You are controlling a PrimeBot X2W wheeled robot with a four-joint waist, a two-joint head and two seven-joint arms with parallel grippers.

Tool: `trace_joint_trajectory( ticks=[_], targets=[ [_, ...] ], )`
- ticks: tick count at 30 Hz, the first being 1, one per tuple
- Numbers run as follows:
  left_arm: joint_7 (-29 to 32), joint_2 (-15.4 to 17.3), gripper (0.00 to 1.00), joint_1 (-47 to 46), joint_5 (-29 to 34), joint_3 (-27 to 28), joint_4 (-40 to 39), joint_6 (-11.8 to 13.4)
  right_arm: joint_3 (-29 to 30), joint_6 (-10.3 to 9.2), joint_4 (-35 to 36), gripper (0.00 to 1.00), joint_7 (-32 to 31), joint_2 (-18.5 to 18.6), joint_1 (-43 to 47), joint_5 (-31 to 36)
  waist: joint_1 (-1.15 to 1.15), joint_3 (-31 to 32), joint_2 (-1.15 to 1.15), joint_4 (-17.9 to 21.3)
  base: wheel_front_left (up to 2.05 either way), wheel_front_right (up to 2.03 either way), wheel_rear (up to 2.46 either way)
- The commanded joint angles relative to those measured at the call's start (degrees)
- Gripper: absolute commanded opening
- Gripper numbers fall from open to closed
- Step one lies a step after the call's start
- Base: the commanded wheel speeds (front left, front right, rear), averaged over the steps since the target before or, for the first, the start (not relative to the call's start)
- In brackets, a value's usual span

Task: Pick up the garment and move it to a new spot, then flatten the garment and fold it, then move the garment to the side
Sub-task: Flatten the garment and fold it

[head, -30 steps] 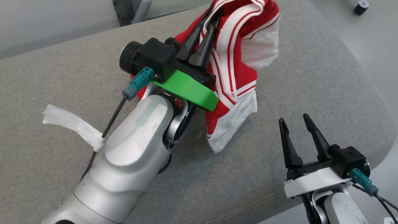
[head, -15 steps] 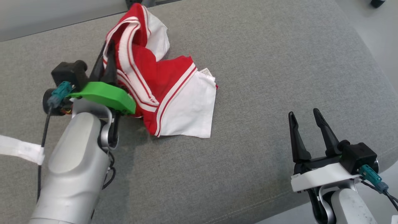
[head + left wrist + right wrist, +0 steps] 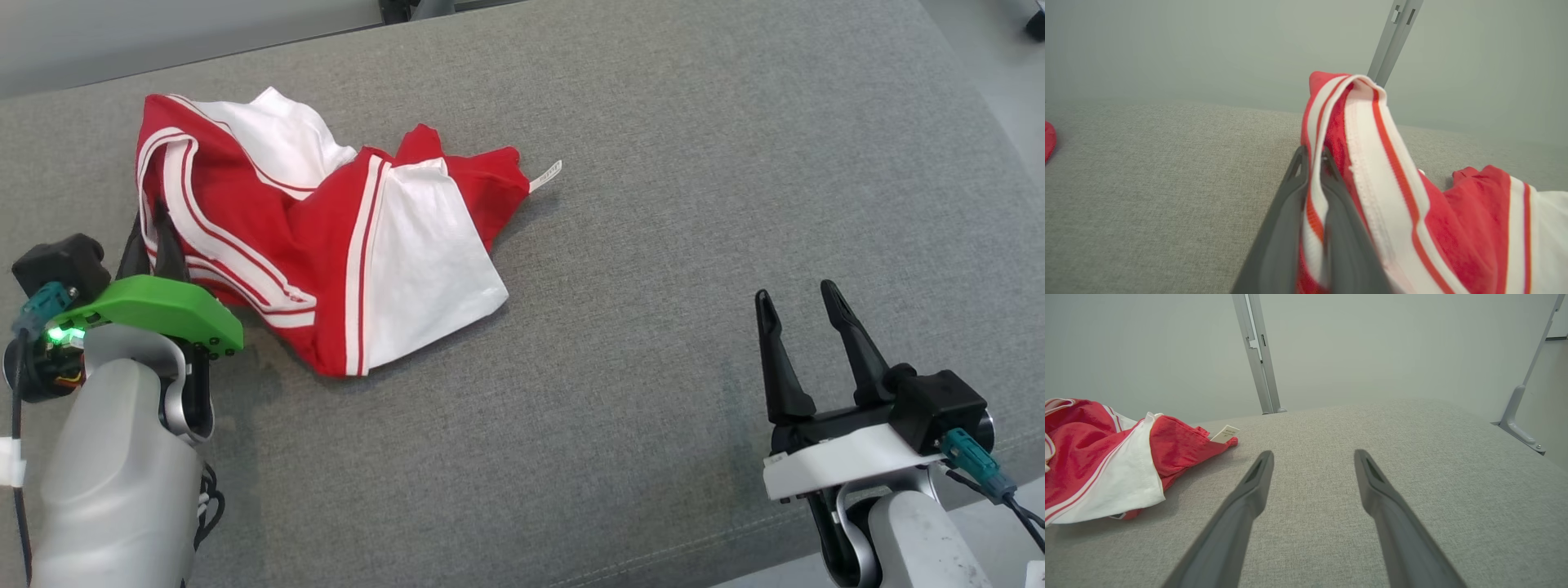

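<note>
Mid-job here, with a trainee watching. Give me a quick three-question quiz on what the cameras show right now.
1. True or false: the left pincer is shut on the garment's striped edge.
2. The right pincer is: A) gripping a sleeve, B) open and apart from the garment, C) shut on white cloth.
3. Which end of the garment carries the white label?
Key: 1 true; 2 B; 3 the end nearer the right pincer.
</note>
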State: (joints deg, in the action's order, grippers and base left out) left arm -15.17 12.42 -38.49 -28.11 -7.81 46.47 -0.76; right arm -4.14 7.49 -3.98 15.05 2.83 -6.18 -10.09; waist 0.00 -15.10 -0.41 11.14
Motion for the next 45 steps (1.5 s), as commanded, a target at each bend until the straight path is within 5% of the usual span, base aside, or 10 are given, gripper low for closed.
trace_joint_trajectory(
  ticks=[1,7,15,25,35,36,38,40,45],
  targets=[
    [-0.01,-0.08,1.00,1.44,0.57,1.20,0.68,-0.48,0.34,0.00,-0.10,1.00,0.15,0.11,-0.15,0.42,0.00,0.36,0.41,-0.55,0.00,0.00,0.00],
    [-0.01,-0.90,1.00,3.36,1.62,3.84,0.73,-1.45,0.77,0.00,-0.10,1.00,0.15,0.11,0.55,0.92,0.00,1.32,0.41,-2.17,0.00,0.00,0.00],
    [-0.01,-6.37,1.00,10.89,4.17,6.24,-8.03,-4.18,0.75,0.00,-0.24,1.00,0.15,0.12,1.53,1.37,0.00,3.34,0.41,-5.04,0.00,0.00,0.00],
    [-0.01,-9.37,1.00,16.74,4.07,-0.34,-7.52,-5.52,0.07,0.00,-0.46,1.00,0.15,0.12,2.07,1.11,0.00,4.31,0.41,-4.51,0.00,0.00,0.00],
    [0.08,-9.46,1.00,14.12,1.83,-3.83,-1.01,-2.09,-0.13,0.00,-0.45,1.00,0.15,0.11,2.33,0.78,0.00,4.18,0.41,-2.07,0.00,0.00,0.00],
    [0.04,-9.45,0.97,13.95,1.80,-3.89,-0.58,-2.05,-0.05,0.00,-0.42,1.00,0.15,0.11,2.34,0.77,0.00,4.26,0.41,-1.98,0.00,0.00,0.00],
    [-0.05,-9.44,0.40,13.71,1.73,-3.78,0.05,-1.92,0.12,0.00,-0.40,1.00,0.15,0.11,2.67,0.81,0.00,4.39,0.41,-1.96,0.00,0.00,0.00],
    [-0.02,-9.35,0.00,13.62,2.11,-3.49,0.16,-1.63,0.42,0.00,-0.43,1.00,0.15,0.11,3.00,0.90,0.00,4.71,0.41,-2.22,0.00,0.00,0.00],
    [-0.02,-8.21,0.00,15.11,3.14,-2.65,-1.47,-1.78,0.18,0.00,-0.72,1.00,0.15,0.11,3.62,0.85,0.00,5.87,0.41,-3.51,0.00,0.00,0.00]
  ],
)
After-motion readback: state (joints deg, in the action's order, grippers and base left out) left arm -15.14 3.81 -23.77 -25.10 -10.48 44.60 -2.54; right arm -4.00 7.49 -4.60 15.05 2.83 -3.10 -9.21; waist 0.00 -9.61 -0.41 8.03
